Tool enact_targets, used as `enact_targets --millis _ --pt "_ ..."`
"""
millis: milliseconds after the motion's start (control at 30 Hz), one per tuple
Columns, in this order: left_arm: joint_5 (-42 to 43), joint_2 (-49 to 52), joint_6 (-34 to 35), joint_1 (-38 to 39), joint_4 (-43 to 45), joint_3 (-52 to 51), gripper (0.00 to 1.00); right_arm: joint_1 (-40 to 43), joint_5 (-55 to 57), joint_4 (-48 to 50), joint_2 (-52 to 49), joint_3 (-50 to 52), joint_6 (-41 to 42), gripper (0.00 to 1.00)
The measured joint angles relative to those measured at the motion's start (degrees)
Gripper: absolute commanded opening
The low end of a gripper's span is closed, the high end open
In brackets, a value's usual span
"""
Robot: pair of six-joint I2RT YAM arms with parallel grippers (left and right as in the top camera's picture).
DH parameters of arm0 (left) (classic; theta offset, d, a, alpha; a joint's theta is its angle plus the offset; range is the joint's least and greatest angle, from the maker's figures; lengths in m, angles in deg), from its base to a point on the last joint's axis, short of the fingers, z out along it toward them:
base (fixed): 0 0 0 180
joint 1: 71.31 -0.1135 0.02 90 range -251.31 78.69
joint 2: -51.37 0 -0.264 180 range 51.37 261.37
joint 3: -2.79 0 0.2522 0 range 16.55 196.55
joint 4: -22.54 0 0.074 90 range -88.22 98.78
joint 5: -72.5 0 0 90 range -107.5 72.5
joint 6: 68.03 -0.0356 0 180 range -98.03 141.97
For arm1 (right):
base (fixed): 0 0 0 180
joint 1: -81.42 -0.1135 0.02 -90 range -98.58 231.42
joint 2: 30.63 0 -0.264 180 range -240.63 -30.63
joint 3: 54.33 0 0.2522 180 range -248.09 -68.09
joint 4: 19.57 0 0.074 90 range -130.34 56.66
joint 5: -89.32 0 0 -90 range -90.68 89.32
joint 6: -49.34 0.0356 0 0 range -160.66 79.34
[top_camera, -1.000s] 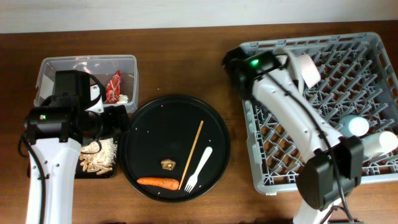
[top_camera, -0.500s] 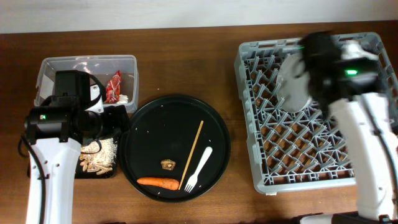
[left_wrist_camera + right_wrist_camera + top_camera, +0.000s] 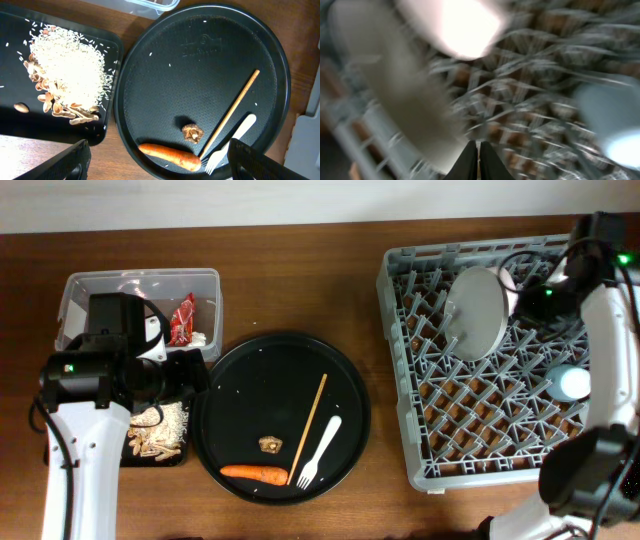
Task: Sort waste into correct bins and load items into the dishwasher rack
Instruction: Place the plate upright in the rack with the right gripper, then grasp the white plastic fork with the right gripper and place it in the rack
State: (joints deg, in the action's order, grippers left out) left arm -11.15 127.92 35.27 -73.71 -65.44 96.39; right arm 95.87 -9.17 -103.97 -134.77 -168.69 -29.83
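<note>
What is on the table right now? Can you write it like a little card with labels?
Round black tray: orange carrot, small brown lump, white fork, wooden chopstick
Clear tub: red wrapper
Shallow black tray: rice and food scraps
Grey rack: white plate standing on edge, small blue cup
Left gripper: open, above the round tray
Right gripper: shut, over the rack, view blurred

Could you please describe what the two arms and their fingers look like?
Both the left arm and right arm have white tubular links, black blocky joints with a small green light, and thin black cables. The fingers are black.
</note>
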Motion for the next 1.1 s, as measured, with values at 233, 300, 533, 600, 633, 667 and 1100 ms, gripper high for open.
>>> enact_targets --millis 233,300,533,600,633,667,1100 --pt "0.0 0.0 0.0 0.0 -0.37 0.0 0.87 -3.58 -14.1 -3.23 -2.84 0.02 -15.15 0.08" --pt "0.0 0.0 0.0 0.0 -0.35 0.0 0.94 -3.45 -11.85 -3.58 -2.84 0.02 -14.34 0.09" --pt "-0.22 0.0 -0.04 0.0 -0.76 0.0 0.96 -3.37 -0.33 -6.36 2.71 0.04 -8.37 0.18" --pt "-0.22 0.0 -0.04 0.0 -1.01 0.0 0.97 -3.54 0.11 -7.91 6.4 0.04 -7.85 0.23" --pt "-0.22 0.0 -0.04 0.0 -1.03 0.0 0.97 -3.78 -0.15 -8.87 8.61 0.04 -7.65 0.26" --pt "-0.22 0.0 -0.04 0.0 -1.01 0.0 0.97 -4.42 -0.59 -10.12 10.82 0.04 -7.52 0.28" --pt "-0.7 1.64 -0.04 0.0 -0.42 0.0 0.97 -36.61 -6.21 -8.13 14.43 8.98 12.98 0.34"
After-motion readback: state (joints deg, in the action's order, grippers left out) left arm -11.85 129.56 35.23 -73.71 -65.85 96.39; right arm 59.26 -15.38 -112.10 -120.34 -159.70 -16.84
